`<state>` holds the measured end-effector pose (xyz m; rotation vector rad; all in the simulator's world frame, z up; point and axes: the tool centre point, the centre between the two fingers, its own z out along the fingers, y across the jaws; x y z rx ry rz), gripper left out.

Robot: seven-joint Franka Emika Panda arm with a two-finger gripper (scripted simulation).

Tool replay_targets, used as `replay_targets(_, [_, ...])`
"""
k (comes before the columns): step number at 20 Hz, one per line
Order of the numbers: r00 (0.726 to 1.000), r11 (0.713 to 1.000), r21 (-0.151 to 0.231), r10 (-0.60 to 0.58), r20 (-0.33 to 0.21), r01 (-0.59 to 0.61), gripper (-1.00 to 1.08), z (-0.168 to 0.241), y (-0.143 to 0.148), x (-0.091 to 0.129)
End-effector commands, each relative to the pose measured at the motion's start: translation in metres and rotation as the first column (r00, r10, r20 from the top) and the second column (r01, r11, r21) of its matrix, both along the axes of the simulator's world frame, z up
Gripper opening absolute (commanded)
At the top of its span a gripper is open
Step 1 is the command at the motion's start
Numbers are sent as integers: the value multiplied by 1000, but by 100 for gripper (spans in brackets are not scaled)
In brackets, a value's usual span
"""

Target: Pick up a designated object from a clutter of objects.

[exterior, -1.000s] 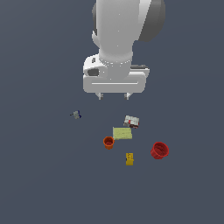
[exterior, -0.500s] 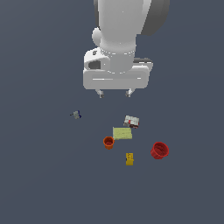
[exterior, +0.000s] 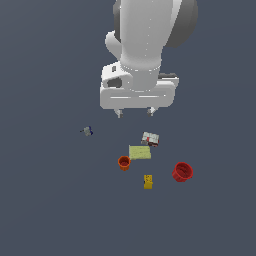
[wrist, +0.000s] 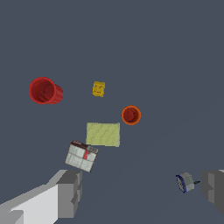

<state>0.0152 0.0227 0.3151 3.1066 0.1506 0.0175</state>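
Six small items are seen on the desk (exterior: 45, 200) in the exterior view: red cup (exterior: 182, 172) farthest toward that view's right, well apart from the raised tool (exterior: 135, 113). Wrist view: tool fingers (wrist: 70, 192) spread wide, empty; red cup (wrist: 45, 91) standing left of yellow box (wrist: 99, 89) and beyond green block (wrist: 103, 134).

Red cup (exterior: 182, 171) sits out on the edge of the scatter, untouched.

It's bright red, round, rimmed at the top, upright, its open mouth showing, and it's the biggest round piece here. It stands at the exterior view's right of the clutter, apart from the rest. Nearest is the yellow box (exterior: 148, 181); further off are the orange cup (exterior: 124, 162), the pale green flat block (exterior: 139, 152), the white-red box (exterior: 150, 139) and, well apart, the small grey piece (exterior: 87, 131).
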Motion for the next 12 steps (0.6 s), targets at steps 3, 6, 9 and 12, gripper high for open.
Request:
replay_targets(3, [999,999,-4,48,-3,-48,100,-16,17,15])
replay_targets(6, [996,996,-6,91,-5,-91,100,-31,33,27])
replay_targets(9, [990,990,-8,143,-7,-143,100,-50,53,41])
replay_targets(12, [980,980,-7,201,-9,-201,100,-73,76,55])
